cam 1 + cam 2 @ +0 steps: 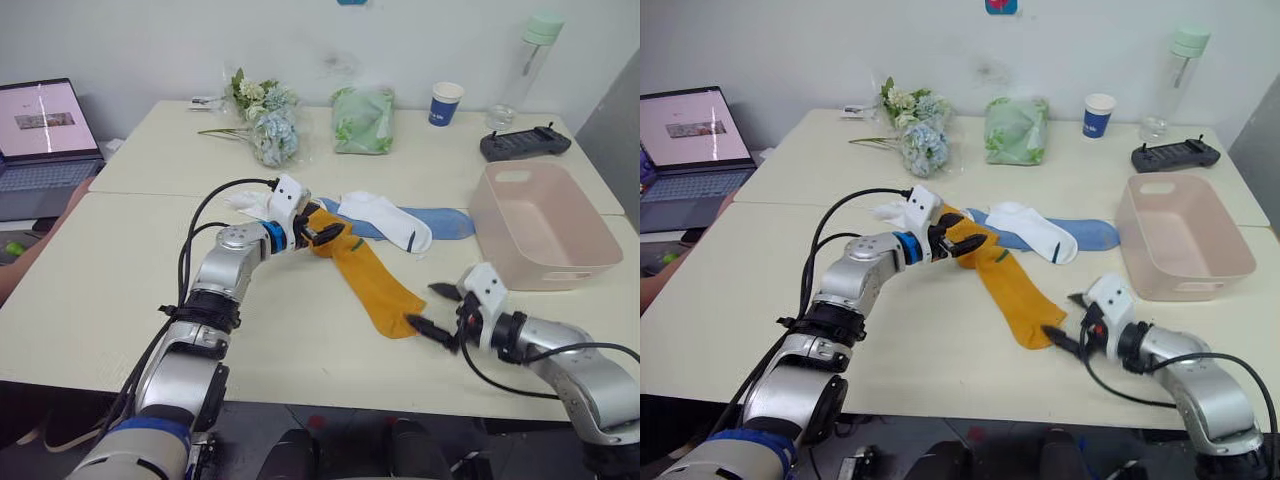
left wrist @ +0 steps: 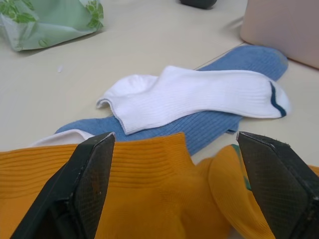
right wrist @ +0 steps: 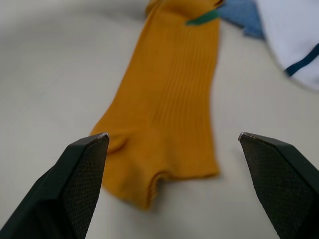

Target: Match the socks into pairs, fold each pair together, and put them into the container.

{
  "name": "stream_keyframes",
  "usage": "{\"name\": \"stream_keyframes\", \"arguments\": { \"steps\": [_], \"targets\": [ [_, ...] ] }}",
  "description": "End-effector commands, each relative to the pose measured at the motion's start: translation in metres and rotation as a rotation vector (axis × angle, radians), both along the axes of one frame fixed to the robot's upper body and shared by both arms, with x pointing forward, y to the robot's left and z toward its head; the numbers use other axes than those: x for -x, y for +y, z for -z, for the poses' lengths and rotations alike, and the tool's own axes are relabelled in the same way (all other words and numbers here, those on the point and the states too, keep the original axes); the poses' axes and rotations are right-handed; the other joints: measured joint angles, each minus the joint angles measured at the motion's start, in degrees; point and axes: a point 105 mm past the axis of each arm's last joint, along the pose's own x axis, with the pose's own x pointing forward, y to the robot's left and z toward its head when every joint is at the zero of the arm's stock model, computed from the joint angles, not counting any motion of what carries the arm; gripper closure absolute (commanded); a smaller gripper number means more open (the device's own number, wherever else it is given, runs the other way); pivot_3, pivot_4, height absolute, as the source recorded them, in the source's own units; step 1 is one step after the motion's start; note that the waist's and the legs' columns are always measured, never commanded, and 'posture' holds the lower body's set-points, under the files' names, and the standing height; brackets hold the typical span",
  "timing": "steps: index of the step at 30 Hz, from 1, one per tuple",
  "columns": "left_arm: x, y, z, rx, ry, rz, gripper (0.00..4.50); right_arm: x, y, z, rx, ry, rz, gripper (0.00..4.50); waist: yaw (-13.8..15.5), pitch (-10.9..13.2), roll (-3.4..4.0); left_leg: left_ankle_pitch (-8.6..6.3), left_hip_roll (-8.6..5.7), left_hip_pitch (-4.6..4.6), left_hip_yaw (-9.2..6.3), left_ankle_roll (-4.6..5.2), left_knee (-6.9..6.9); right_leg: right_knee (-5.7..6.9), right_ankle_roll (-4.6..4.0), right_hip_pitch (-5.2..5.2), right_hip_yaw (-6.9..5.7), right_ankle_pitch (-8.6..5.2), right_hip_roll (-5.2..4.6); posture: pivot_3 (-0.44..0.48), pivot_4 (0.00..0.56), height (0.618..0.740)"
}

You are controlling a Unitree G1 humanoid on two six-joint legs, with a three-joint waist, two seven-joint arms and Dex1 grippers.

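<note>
Pale cream table [image 1: 120, 330] — two tops butted together. Far side: bouquet of pale blue and white flowers [image 1: 268, 122]; green patterned cloth bundle [image 1: 362, 120]; blue-and-white paper cup [image 1: 445, 103]; clear bottle with mint-green cap [image 1: 528, 62]; black handheld controller [image 1: 524, 143]. Off the left edge — open laptop [image 1: 42, 145], screen lit.

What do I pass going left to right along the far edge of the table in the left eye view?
Laptop → flower bunch → green patterned cloth bundle → blue-and-white paper cup → clear bottle with a pale green cap, with the black controller just in front of it.
</note>
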Motion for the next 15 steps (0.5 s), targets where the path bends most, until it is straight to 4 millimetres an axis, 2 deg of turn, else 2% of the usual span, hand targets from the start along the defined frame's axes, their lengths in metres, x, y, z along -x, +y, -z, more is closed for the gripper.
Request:
{"name": "stream_keyframes", "arguments": {
  "steps": [1,4,7,11,15],
  "targets": [
    [0.002,-0.008,0.004,-0.035,-0.043,0.039,0.60,0.006,0.008,0.003,0.060,-0.017,-0.056,0.00,-0.2,0.0,-0.01,0.00,0.00,0.00,0.00,0.00,0.02,0.03,0.02,0.00,0.01,0.02,0.00,0.000,0.150,0.740],
    [0.010,-0.014,0.009,-0.048,-0.043,0.106,1.32,0.001,0.009,0.007,0.090,-0.042,-0.037,0.00,-0.4,0.0,-0.01,0.00,0.02,0.05,0.02,0.00,0.11,0.20,0.06,0.00,0.04,0.05,0.01,0.000,0.150,0.740],
    [0.013,-0.012,0.009,-0.081,-0.065,0.126,2.23,-0.002,0.009,0.008,0.109,-0.068,-0.034,0.62,-0.4,0.0,-0.02,0.00,0.02,0.08,0.02,0.00,0.13,0.29,0.07,0.00,0.06,0.04,0.02,0.000,0.150,0.740],
    [0.010,-0.004,0.007,-0.087,-0.078,0.090,3.41,-0.008,0.005,0.008,0.112,-0.087,-0.024,1.96,-0.4,0.0,-0.02,0.00,0.02,0.06,0.01,0.00,0.19,0.29,0.06,0.00,0.04,0.04,0.02,0.000,0.150,0.740],
    [0.015,-0.007,0.005,-0.075,-0.087,0.121,4.50,-0.012,0.001,0.006,0.109,-0.101,-0.017,3.24,-0.3,0.0,-0.02,0.00,0.01,0.06,0.00,0.00,0.20,0.29,0.07,0.00,0.04,0.04,0.01,0.000,0.150,0.740]
  ]
}}
